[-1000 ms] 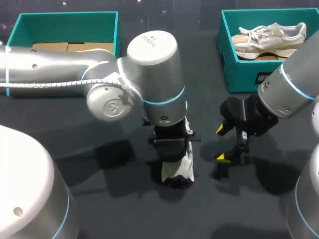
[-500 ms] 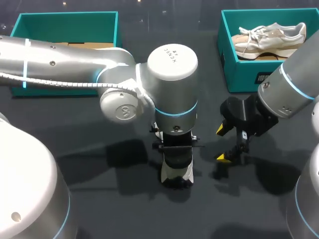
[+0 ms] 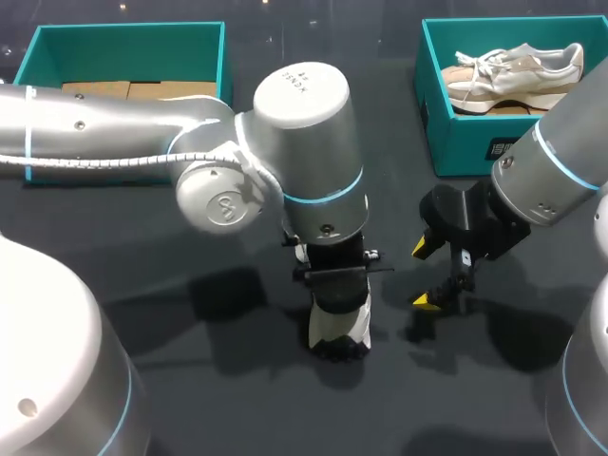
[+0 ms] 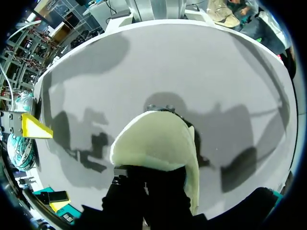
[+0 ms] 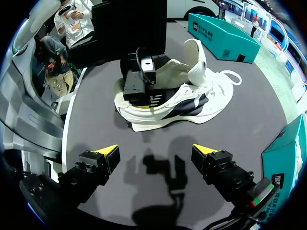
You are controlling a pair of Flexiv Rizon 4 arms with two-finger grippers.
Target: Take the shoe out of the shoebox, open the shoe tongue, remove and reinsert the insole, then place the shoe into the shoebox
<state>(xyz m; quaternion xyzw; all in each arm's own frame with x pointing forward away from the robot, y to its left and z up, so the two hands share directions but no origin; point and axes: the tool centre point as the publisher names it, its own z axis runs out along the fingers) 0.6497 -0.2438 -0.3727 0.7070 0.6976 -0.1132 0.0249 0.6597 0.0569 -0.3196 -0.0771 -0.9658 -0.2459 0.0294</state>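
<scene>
Resting under left end effector (image 3: 334,285): shoe (image 3: 340,331); right end effector (image 3: 423,274) beside.

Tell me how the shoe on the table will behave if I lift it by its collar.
The shoe probably flexes: its upper looks soft, with a flap curled up by the left gripper. With the right gripper apart from it, nothing braces it, so it may slide or tip.

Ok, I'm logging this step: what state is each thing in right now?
Shoe: on the table, out of its box, tongue raised.
Left gripper: at the shoe's opening, grip hidden.
Right gripper: open, empty, beside the shoe.
Left shoebox: open, no shoe inside.
Right shoebox: open, second shoe inside.
</scene>
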